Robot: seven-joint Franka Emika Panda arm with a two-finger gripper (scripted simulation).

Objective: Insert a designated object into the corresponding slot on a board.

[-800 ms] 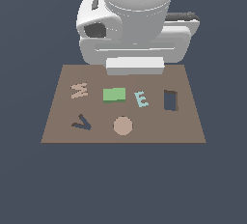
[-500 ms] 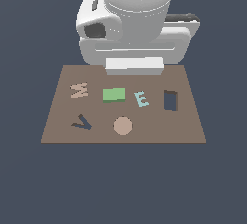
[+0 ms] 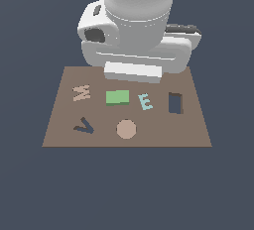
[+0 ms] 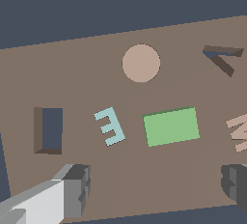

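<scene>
green block (image 4: 171,126) | wrist view only: fingers (image 4: 77,183) spread, empty | exterior: hidden

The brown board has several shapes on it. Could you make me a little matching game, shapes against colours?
Things:
1. flat rectangular block
2. letter E
3. round disc
4. upright rectangular slot

Colours:
A. pale teal
B. dark, with a brown rim
C. light green
D. tan

Pairs: 1-C, 2-A, 3-D, 4-B
</scene>
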